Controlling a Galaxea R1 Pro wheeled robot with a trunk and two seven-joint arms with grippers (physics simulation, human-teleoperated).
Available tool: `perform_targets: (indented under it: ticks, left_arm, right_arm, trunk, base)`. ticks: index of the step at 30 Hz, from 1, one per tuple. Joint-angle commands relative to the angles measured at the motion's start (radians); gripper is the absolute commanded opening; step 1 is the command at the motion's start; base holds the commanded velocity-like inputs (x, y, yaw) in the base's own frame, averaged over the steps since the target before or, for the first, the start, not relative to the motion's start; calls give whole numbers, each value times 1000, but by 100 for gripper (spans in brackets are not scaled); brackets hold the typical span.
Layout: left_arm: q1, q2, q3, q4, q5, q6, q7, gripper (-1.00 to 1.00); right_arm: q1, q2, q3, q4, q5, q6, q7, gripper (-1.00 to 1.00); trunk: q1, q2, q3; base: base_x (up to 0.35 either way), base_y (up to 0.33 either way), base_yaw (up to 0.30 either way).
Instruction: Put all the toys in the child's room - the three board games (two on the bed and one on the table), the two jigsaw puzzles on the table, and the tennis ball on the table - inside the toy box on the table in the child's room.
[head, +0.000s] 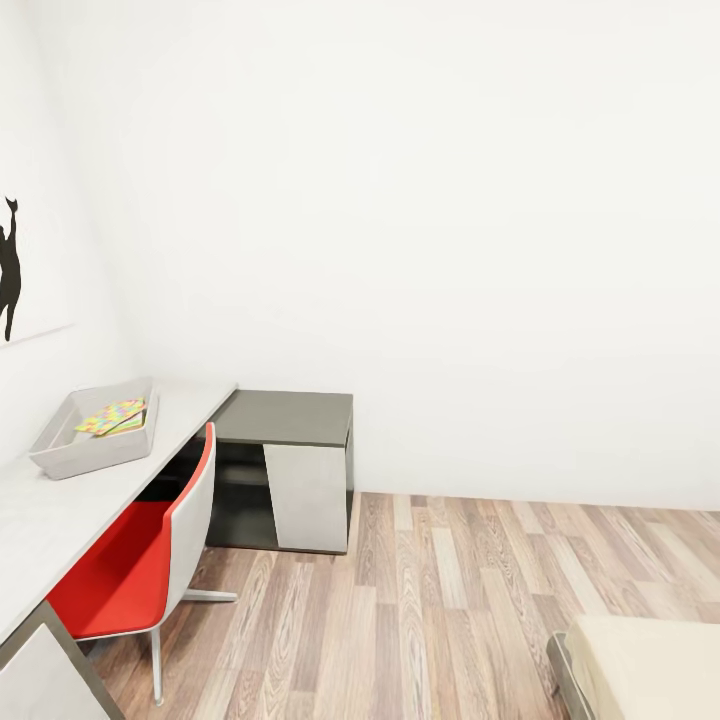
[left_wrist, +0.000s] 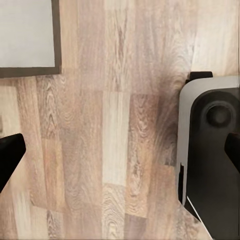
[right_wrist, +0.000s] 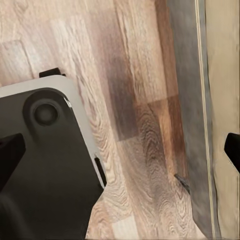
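The toy box (head: 95, 462), a shallow pale grey tray, stands on the long table (head: 50, 520) at the left of the head view. Colourful jigsaw puzzle sheets (head: 110, 416) lie inside it. A corner of the bed (head: 650, 665) shows at the lower right. The board games and the tennis ball are out of view. My left gripper (left_wrist: 120, 152) is open over bare wood floor, with nothing between its fingertips. My right gripper (right_wrist: 120, 150) is open too, hanging over the floor beside the bed frame (right_wrist: 187, 100).
A red and white chair (head: 140, 560) is pushed under the table. A dark grey cabinet (head: 290, 420) with a white front panel joins the table's far end. Wood-plank floor (head: 450, 600) runs between cabinet and bed. My own base (left_wrist: 215, 150) sits below both grippers.
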Motion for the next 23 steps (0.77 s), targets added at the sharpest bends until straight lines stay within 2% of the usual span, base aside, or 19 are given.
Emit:
perform_targets:
  ticks: [1,3,9,13,23]
  left_arm:
    - [0,-2,-8,-1,9,-3,2,100]
    - [0,-10,-5,-6,10,-4,1,100]
    - [0,-59,-6,-13,10,-3,-5,100]
    - [0,-68,-7,-12,9,-3,-6,100]
    - [0,-70,-9,-15,7,-4,-7,100]
  right_arm:
    - [1,-1,-8,2,10,-4,-2,100]
    - [3,2,-8,1,9,-5,-2,100]
    - [5,20,-9,1,7,-5,1,100]
    - [6,28,-10,1,7,-5,1,100]
    - [6,32,-11,1,10,-5,1,100]
  trunk:
    - [0,-1,-1]
    - [0,-1,-1]
    - [0,-1,-1]
    - [0,-1,-1]
    - [0,-1,-1]
  base:
    - [0,0,0]
    - [0,0,0]
    - [0,0,0]
    - [0,0,0]
    - [0,0,0]
